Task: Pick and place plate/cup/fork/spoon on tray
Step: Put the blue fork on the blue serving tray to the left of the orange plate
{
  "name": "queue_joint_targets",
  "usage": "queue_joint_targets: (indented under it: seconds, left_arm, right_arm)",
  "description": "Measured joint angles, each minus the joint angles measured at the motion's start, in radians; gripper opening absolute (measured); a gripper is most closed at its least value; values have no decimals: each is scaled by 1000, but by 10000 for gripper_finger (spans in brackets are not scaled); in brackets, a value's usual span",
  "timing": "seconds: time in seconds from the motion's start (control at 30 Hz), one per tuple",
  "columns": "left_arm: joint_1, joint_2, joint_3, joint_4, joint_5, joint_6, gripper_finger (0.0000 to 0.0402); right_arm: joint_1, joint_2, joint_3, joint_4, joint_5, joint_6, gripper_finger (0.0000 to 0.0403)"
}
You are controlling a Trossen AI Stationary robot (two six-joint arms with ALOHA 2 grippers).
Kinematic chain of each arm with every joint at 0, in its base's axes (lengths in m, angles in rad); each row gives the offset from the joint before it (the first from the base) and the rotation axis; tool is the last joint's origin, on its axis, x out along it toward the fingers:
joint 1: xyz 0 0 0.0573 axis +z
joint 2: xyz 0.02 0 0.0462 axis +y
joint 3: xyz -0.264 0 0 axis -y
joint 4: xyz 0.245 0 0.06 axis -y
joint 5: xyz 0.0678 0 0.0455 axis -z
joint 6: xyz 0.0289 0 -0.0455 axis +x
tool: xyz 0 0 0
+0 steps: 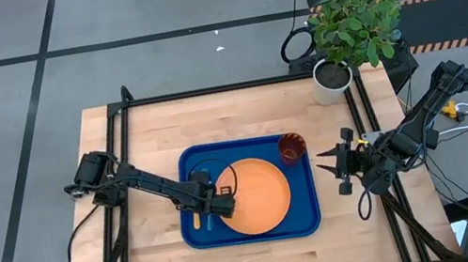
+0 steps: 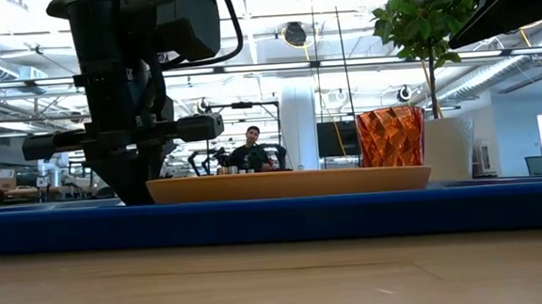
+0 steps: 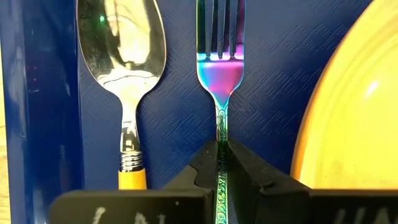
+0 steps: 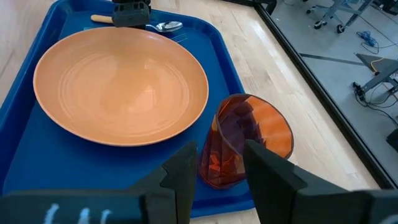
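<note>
The dark-blue tray (image 1: 312, 221) holds the orange plate (image 1: 259, 193), with the reddish cup (image 1: 291, 148) standing at its far right corner. Left of the plate, the spoon (image 3: 121, 50) and the blue fork (image 3: 221, 68) lie side by side on the tray floor. My left gripper (image 3: 221, 168) points down over the tray's left part and is shut on the fork. My right gripper (image 1: 324, 166) hangs open above the table just right of the tray. It faces the cup (image 4: 245, 140) and touches nothing. My left gripper pinches the fork's slim handle (image 3: 221, 134) between its two fingers, a short way behind the head. The fingers come steeply from above and lie across the handle. The fork lies level along the tray floor, parallel to the spoon; whether it is lifted off the floor I cannot tell.
A white pot with a green plant (image 1: 333, 76) stands at the table's far right corner. A black frame runs along the table's edges. Bare wood lies near and far of the tray. In the low view a person sits far off in the room.
</note>
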State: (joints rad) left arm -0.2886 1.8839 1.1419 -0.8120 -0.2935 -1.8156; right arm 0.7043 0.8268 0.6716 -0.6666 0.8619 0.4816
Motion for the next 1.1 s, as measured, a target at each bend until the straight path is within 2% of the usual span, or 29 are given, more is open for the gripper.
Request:
queue_joint_targets:
  seconds: [0.43,1.1]
  left_arm:
    - [0,0,0,8,0,7,113]
    - [2,-1,31,-10,12,62,120]
  right_arm:
    - [0,0,0,0,-2,4,125]
    - [0,0,0,0,-3,13,125]
